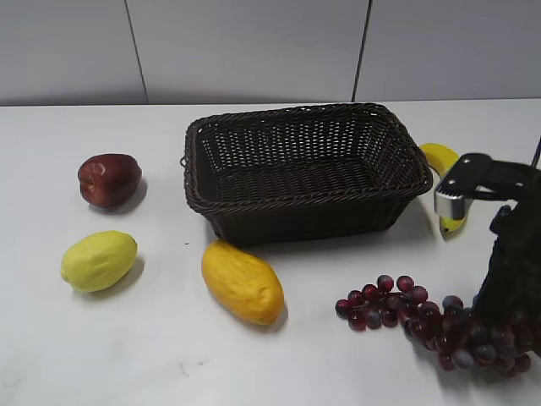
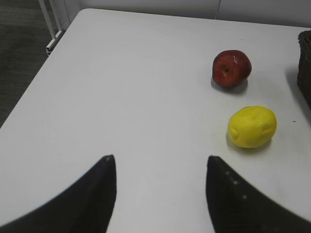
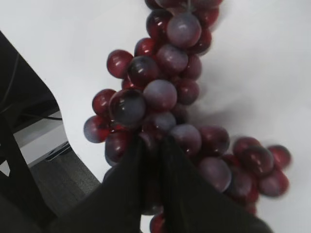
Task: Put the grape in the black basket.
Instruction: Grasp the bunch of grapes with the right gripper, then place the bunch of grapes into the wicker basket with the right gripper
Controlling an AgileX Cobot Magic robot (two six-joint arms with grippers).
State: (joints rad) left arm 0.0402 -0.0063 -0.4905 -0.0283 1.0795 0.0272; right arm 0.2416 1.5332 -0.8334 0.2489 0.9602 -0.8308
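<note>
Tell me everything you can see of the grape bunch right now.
The grape is a long bunch of small round dark red and purple berries, some frosted bluish, glossy like plastic. It lies on the white table, in front of and right of the black basket, not touching it. The right tool is closed on its right end, fingers nearly together among the berries.
</note>
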